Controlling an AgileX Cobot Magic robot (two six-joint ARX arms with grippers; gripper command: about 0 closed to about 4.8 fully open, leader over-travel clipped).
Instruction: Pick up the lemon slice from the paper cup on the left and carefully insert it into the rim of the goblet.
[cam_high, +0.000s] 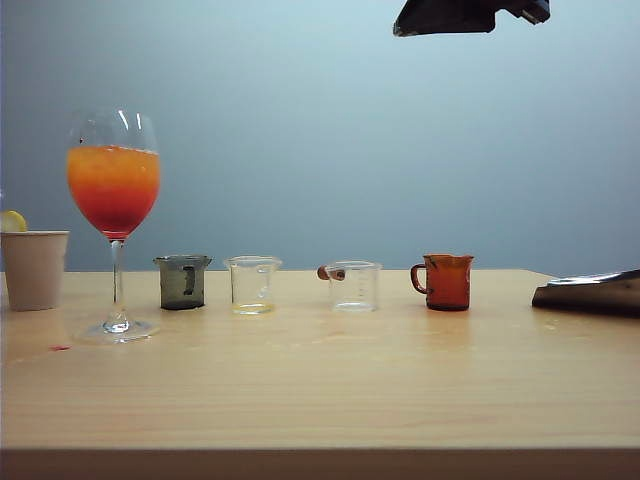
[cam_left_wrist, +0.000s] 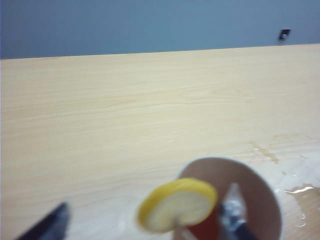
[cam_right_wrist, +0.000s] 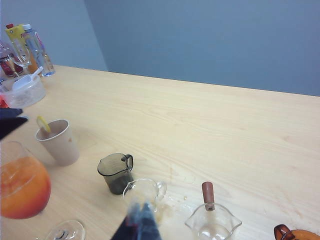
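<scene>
From the front, the goblet (cam_high: 114, 225) stands on the table (cam_high: 320, 390) near the paper cup (cam_high: 34, 269), the lemon slice (cam_high: 12, 221) on the cup's rim. The left wrist view shows the left gripper (cam_left_wrist: 145, 220) spread wide, nearing that slice from beside the cup. In the right wrist view, the right gripper (cam_right_wrist: 139, 222) hangs over small glass beakers (cam_right_wrist: 145, 192); whether it is open cannot be told.

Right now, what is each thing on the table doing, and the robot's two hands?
goblet: upright, full of orange-red drink.
paper cup: upright.
lemon slice: perched on the cup's rim, not held.
left hand: open, beside the cup, not yet at the slice.
right hand: above the clear beaker; whether it is open cannot be told.
grey mug: upright.
clear beaker: upright, nearly empty.
handled beaker: upright.
amber mug: upright.
</scene>
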